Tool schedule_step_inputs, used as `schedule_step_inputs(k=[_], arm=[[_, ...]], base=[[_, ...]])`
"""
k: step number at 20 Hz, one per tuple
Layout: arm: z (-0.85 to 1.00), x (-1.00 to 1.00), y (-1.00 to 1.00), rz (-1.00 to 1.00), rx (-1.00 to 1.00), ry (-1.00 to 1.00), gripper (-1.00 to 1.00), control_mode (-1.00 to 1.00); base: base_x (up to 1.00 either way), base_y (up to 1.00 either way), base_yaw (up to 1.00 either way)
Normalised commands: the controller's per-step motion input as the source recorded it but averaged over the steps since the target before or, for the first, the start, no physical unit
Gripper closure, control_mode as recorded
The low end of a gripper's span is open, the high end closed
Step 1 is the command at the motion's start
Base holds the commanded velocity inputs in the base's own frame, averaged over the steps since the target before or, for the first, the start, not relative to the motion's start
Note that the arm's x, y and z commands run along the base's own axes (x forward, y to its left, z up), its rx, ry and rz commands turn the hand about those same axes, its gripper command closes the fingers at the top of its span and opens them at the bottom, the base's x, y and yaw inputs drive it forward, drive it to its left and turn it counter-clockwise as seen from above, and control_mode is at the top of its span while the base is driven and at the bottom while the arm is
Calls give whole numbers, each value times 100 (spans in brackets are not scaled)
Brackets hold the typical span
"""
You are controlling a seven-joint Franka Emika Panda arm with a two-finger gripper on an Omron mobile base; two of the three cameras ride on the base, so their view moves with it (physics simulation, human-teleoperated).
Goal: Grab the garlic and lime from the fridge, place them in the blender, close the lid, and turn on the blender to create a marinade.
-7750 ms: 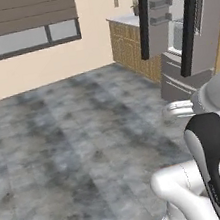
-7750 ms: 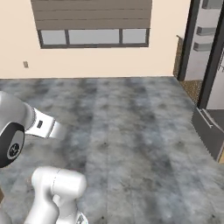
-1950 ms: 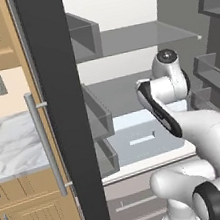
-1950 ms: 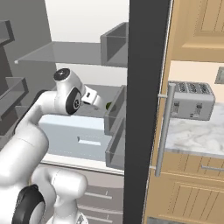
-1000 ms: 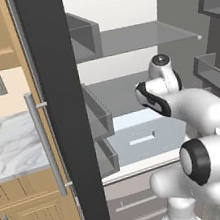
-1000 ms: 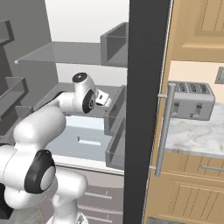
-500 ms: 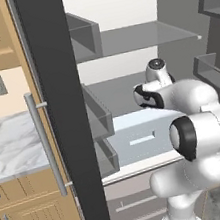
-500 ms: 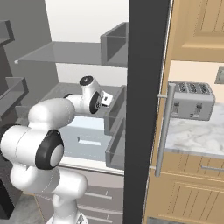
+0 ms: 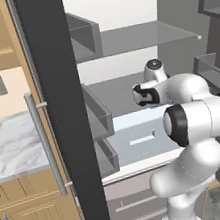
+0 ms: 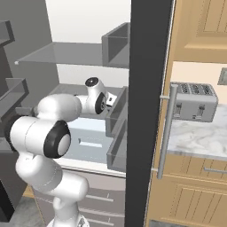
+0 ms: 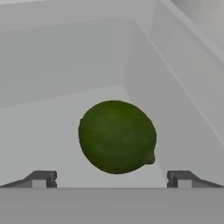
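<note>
Reaching further in since a second ago, the arm has its elbow raised higher in front of both base cameras, and the hand has pushed deeper over the grey shelf inside the fridge (image 9: 62, 115). From the left base view the white wrist reaches in between the open dark door on the left and the door bins on the right, sitting just above the pale drawer (image 9: 137, 140). From the right base view the same wrist points toward the grey bins on the inner side of the door, with the long silver handle (image 10: 165, 133) running down the door's outer face. Over on the marble counter (image 10: 199, 133) a silver toaster (image 10: 193, 101) stands against the wall, wooden cabinets below it. Now the hand view: the lime (image 11: 117, 136), dark green and round, lies dead centre on a pale grey floor, tucked near a corner where two pale walls meet, a little nub showing on its lower right. The gripper (image 11: 111, 178) is spread wide, one dark fingertip low at the left and the other low at the right, the lime framed between them but beyond the tips and not touched. Which compartment the lime lies in is hard to call, possibly a shelf bin.
</note>
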Motion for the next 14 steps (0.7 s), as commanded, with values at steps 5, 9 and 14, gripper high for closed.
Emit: schedule_step_inputs(k=[5, 9, 14], arm=[[-10, 37, 0, 0, 0, 0, -100, -100], [-22, 34, -2, 0, -1, 0, -100, -100], [-30, 12, -16, 0, -1, 4, -100, -100]], base=[[0, 0, 0], [0, 0, 0], [0, 0, 0]])
